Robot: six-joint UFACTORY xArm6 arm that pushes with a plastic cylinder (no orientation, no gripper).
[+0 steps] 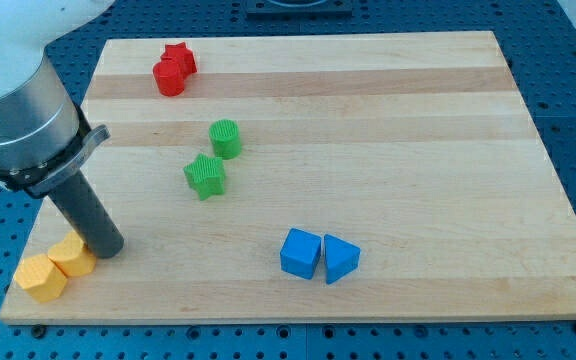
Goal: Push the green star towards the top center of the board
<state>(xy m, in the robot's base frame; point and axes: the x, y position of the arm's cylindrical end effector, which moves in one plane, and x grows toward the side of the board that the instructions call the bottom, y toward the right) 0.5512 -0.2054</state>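
Observation:
The green star (205, 176) lies left of the board's middle. A green cylinder (226, 138) stands just above and right of it, nearly touching. My tip (109, 248) rests on the board near the bottom left corner, well to the left of and below the green star. It sits right beside two yellow blocks (72, 256) (41, 277).
A red star (179, 58) and a red cylinder (168, 77) sit together at the top left. A blue cube (300, 253) and a blue triangular block (340, 259) sit side by side at the bottom centre. The wooden board (418, 150) lies on a blue table.

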